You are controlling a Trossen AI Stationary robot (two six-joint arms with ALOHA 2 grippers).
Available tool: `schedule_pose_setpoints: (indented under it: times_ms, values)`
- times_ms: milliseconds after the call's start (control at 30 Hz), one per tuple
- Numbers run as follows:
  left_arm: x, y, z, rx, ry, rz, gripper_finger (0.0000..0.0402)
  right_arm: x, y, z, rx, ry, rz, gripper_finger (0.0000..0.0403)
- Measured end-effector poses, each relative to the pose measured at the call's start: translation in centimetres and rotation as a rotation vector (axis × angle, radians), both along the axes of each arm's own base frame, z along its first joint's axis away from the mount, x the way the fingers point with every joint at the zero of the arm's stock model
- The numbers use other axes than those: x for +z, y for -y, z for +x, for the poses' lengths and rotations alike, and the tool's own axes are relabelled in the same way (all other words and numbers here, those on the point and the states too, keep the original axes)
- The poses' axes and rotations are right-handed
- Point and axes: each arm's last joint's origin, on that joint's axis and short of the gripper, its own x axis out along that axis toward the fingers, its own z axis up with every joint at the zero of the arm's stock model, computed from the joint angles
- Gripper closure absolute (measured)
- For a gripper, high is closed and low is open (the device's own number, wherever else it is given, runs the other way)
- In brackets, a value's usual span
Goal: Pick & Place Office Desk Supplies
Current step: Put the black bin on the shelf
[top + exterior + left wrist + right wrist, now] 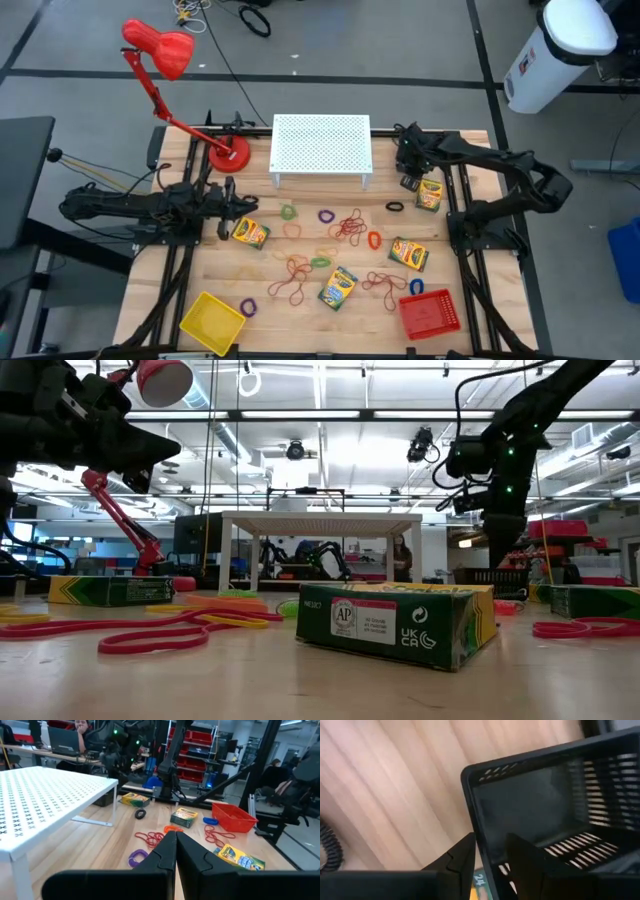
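Several yellow-and-green crayon boxes lie flat on the wooden table (250,233) (338,287) (408,254) (430,193), with loose rubber bands (350,228) scattered between them. My right gripper (492,852) is at the table's far right (410,158), pointing steeply down and open over a black slotted basket (545,795). One finger stands outside the basket's wall and one inside. My left gripper (175,845) is shut and level over the table's left side (235,207), holding nothing. My right gripper straddles the black basket's wall near a corner (481,827) from above, one finger (465,852) outside and one finger (522,857) inside. I cannot tell whether either finger touches the wall. The basket rests on the table.
A white perforated rack (321,145) stands at the far middle, and a red desk lamp's base (230,155) sits to its left. A yellow basket (212,322) and a red basket (430,313) sit at the near edge. A black ring (394,207) lies near the far-right crayon box.
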Motion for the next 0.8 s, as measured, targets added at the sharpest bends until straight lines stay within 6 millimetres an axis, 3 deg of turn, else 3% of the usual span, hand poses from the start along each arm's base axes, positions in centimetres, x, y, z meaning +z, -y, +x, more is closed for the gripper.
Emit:
schedule_pose_setpoints:
  times_ms: [267,800]
  values:
    - [0.1,0.0,0.0,-0.002,0.008,0.008,0.039,-1.3,0.4,0.5,0.026,-0.027,0.043,0.0283]
    - [0.1,0.0,0.0,-0.003,0.008,0.006,0.039,-1.1,0.5,0.4,0.004,-0.058,-0.018,0.0298]
